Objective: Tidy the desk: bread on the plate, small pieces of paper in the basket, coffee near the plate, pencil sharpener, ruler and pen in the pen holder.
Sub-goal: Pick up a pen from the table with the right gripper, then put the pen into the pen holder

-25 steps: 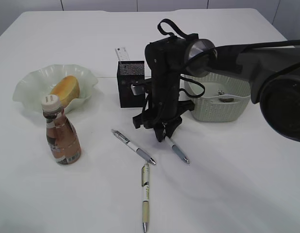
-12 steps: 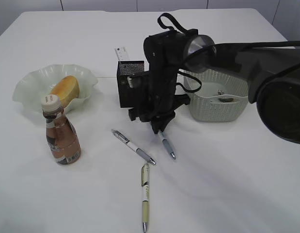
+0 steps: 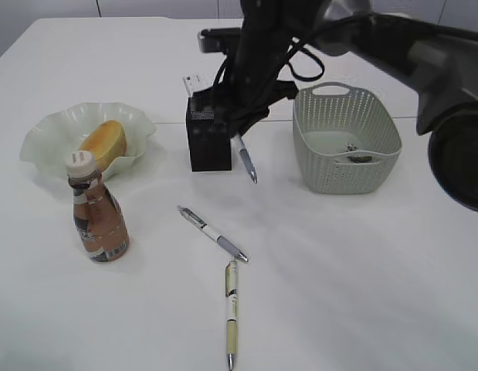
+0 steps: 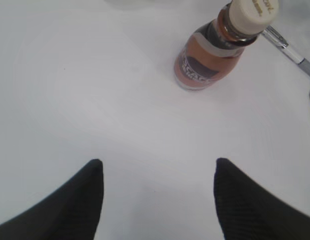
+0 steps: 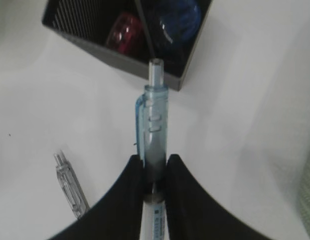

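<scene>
Right pincer (image 5: 155, 187) clamped on blue pen (image 5: 153, 127), hanging tip-down at five o'clock of pen holder (image 3: 209, 139); best carried above holder's open compartment, uprighted, then released; left pincer (image 4: 157, 192) wide, empty.

The plate (image 3: 45, 139) sits at the left with the bread (image 3: 103, 144) on it; the coffee bottle (image 3: 97, 219) stands just before it. The pen holder (image 3: 208, 144) is mid-table, the basket (image 3: 347, 143) to its right, and two pens (image 3: 214, 233) (image 3: 232, 311) lie nearer the front
</scene>
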Robot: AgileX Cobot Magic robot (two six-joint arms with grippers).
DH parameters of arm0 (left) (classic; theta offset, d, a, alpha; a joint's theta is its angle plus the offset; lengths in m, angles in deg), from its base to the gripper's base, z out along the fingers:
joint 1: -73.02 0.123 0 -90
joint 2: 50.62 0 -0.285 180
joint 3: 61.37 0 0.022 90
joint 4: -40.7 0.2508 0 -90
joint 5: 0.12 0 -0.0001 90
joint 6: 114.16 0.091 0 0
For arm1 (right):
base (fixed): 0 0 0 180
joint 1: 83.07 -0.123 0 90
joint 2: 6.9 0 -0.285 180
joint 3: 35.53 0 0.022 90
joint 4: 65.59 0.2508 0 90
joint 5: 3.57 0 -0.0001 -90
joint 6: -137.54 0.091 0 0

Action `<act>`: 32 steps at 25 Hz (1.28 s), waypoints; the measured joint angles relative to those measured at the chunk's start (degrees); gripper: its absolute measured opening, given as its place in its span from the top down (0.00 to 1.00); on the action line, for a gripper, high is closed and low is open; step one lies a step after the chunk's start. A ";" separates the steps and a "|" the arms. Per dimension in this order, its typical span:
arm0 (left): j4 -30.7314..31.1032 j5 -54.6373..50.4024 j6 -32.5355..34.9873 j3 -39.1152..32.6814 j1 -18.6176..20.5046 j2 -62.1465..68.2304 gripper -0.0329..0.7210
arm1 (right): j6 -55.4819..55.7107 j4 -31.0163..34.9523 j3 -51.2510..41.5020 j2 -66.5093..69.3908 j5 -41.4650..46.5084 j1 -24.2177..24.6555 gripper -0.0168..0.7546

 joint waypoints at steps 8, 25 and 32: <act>0.00 0.12 0.00 0.00 0.00 0.00 0.29 | -0.25 2.06 5.42 -1.15 -7.44 3.54 0.87; 0.00 0.21 0.00 0.00 0.00 0.00 0.29 | -2.13 9.68 5.42 0.88 -28.34 3.54 0.87; 0.00 0.34 0.00 0.00 0.00 0.00 0.29 | -2.39 9.79 5.42 1.32 -31.44 3.54 0.87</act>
